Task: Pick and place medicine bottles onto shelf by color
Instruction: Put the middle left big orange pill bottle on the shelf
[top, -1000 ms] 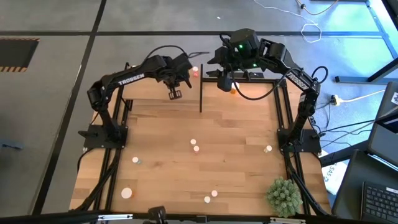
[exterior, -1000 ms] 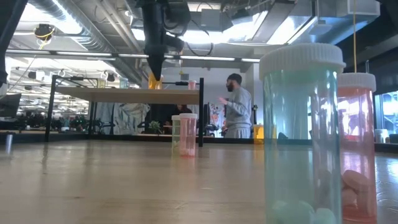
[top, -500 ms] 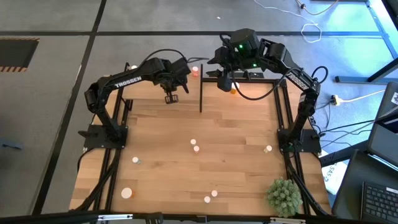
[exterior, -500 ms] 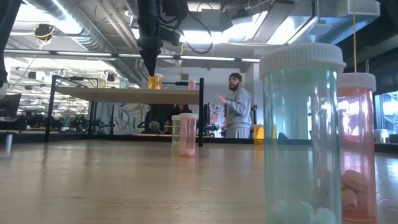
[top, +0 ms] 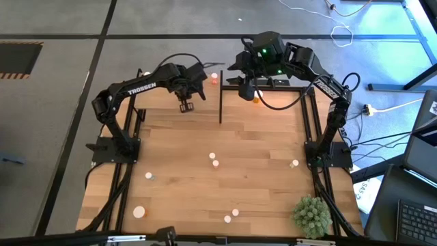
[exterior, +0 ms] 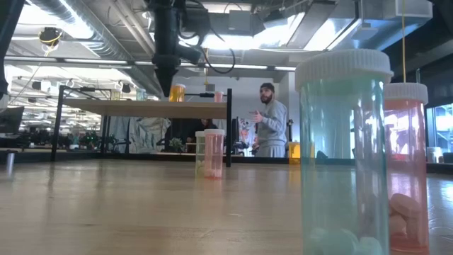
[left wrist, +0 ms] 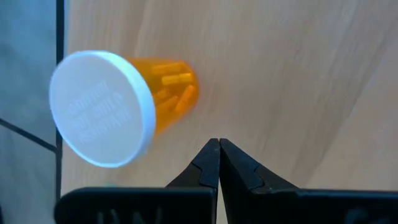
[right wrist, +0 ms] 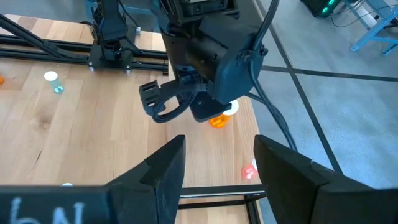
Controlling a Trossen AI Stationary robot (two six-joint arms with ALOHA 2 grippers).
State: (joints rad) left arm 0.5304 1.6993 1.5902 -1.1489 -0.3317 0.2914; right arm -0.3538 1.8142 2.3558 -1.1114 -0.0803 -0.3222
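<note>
Left tool (left wrist: 219, 163): we see its two dark fingers pressed together with nothing between them, hanging above the shelf (exterior: 145, 108) right of its middle in the high view.
Orange bottle (left wrist: 118, 104): we find it upright on the shelf just beside the left tool, white cap on, orange capsules inside; in the low view it stands by the tool's tip.
Right tool (right wrist: 219, 171): we see its fingers standing partly open, holding nothing, over the far right part of the shelf.
Reddish bottle (top: 214, 77): on the shelf, between the two arms.
Bench (top: 259, 150): we count several small bottles scattered on it; a pale green and a reddish pair (exterior: 210, 153) stands mid-bench.
Near bottles: a pale green bottle (exterior: 344, 156) and a reddish one (exterior: 405, 170) stand close to the low camera.
Plant ball (top: 311, 214): at the bench's near right corner.
Person (exterior: 269, 122): standing in the room beyond.
</note>
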